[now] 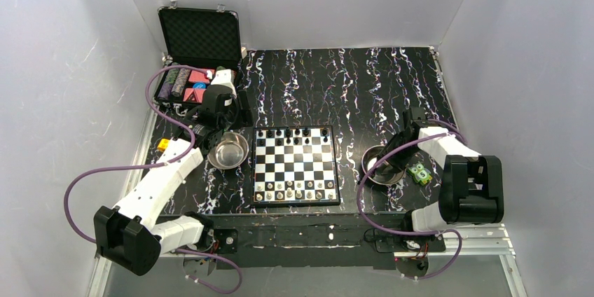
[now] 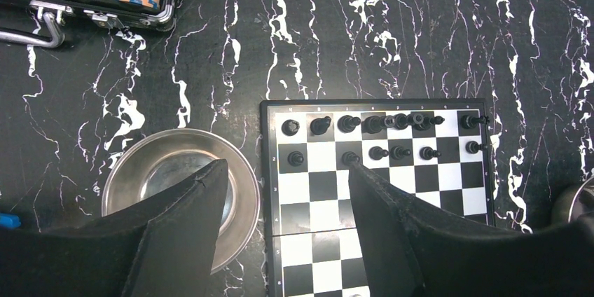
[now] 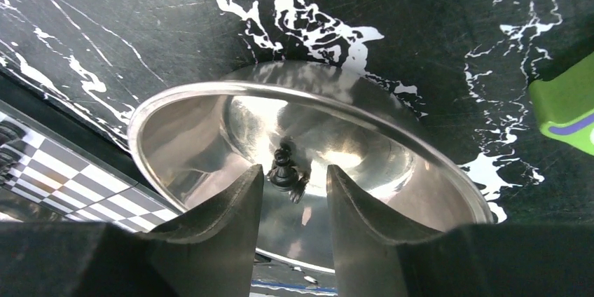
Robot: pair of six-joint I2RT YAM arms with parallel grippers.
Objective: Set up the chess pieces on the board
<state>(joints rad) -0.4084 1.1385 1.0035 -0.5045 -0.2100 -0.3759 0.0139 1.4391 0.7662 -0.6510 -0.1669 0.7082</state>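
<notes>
The board (image 1: 295, 165) lies flat in the middle of the table. Black chess pieces (image 2: 373, 123) stand on its two far rows, and pale pieces (image 1: 295, 190) fill its near rows. My left gripper (image 2: 287, 164) hangs open high over the board's left edge, one finger over a steel bowl (image 2: 140, 150) and the other over the squares, with nothing between them. My right gripper (image 3: 294, 171) is open inside the right steel bowl (image 3: 210, 90). A single black piece (image 3: 282, 167) sits just past its fingertips, in line with the gap, with space on both sides.
An open black case (image 1: 199, 66) holding poker chips stands at the back left. A green toy (image 1: 420, 173) lies right of the right bowl (image 1: 382, 165). A small yellow item (image 1: 163, 145) sits by the left arm. White walls enclose the table.
</notes>
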